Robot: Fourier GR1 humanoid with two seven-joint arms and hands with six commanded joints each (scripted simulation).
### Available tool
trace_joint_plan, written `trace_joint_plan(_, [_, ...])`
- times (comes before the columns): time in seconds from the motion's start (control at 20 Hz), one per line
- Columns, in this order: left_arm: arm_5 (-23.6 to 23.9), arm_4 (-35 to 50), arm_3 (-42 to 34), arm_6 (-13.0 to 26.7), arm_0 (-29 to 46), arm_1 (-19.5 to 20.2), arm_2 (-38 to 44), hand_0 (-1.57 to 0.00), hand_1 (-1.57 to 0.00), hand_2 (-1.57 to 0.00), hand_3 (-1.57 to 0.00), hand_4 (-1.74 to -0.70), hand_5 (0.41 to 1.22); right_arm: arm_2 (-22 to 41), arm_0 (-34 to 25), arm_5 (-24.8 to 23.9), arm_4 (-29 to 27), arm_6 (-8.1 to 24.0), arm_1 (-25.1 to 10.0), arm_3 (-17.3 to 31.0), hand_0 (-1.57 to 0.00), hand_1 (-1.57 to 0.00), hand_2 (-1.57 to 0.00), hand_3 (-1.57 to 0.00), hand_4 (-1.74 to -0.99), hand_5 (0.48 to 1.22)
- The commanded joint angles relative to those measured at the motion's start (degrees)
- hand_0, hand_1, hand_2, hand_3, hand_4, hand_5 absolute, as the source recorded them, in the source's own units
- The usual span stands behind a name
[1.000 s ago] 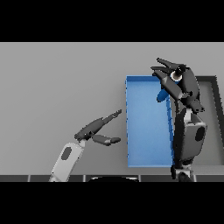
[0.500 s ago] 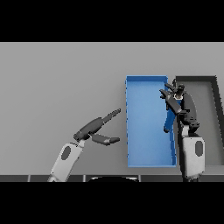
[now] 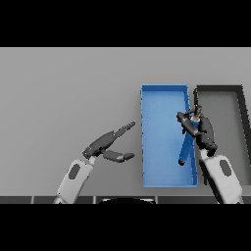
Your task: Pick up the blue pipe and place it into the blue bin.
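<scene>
While my right hand (image 3: 200, 128) hangs over the right edge of the blue bin (image 3: 159, 142), its fingers are curled round the upper end of the blue pipe (image 3: 187, 146) — the pipe slants down and leftward inside the bin, its lower end near the bin's floor. Just beside the bin on the right sits a dark grey bin (image 3: 226, 117). My left hand (image 3: 109, 145) hovers over the grey desk (image 3: 68, 98) left of the blue bin — fingers straight, thumb spread apart, holding nothing.

The right hand (image 3: 198, 128) leaves the blue pipe's (image 3: 187, 147) top in view.
</scene>
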Motion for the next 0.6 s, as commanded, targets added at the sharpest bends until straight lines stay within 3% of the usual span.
trace_joint_plan(0.0, [0.1,-0.2,-0.1,-0.2,-0.2,-0.1,-0.2,0.00,0.00,0.00,0.00,-0.92,0.489,1.0,-0.5,-1.5,-1.7,0.3,-0.6,0.6,-1.57,-1.57,-1.57,-0.41,-1.677,1.171])
trace_joint_plan(0.05, [0.1,-0.2,0.0,-0.4,-0.1,-0.1,-0.2,0.00,0.00,0.00,0.00,-0.92,0.491,2.4,-1.3,-3.5,-3.0,0.3,-1.1,1.4,-1.57,-1.57,-1.52,-0.45,-1.626,1.161])
trace_joint_plan(0.15, [-0.3,0.6,-0.4,-0.4,-0.1,0.2,0.3,0.00,0.00,0.00,0.00,-0.92,0.493,4.3,-1.9,-7.1,-6.3,0.3,-2.9,2.6,-1.08,-1.03,-0.99,-0.29,-1.469,1.148])
trace_joint_plan(0.25, [0.1,0.2,0.1,0.2,0.0,-0.6,-0.2,0.00,0.00,0.00,0.00,-0.92,0.493,7.5,-3.5,-10.4,-9.6,0.6,-6.3,4.0,-0.69,-0.66,-0.63,-0.19,-1.370,1.125])
trace_joint_plan(0.35, [-0.2,0.6,-0.3,0.2,0.1,-0.3,0.0,0.00,0.00,0.00,0.00,-0.93,0.494,12.7,-6.2,-8.1,-11.0,0.8,-12.0,4.5,-0.44,-0.42,-0.40,-0.12,-1.307,1.068])
trace_joint_plan(0.45, [0.1,0.3,-0.6,0.3,0.2,-0.6,-0.4,0.00,0.00,0.00,0.00,-0.93,0.494,20.9,-9.8,-7.5,-12.4,1.1,-18.2,5.3,-0.28,-0.27,-0.26,-0.08,-1.250,0.962])
trace_joint_plan(0.55, [0.2,0.3,-0.9,0.3,0.0,-0.6,-0.2,0.00,0.00,0.00,0.00,-0.93,0.495,26.2,-12.3,-6.3,-15.0,1.1,-20.6,5.2,-0.18,-0.17,-0.16,-0.05,-1.219,0.870])
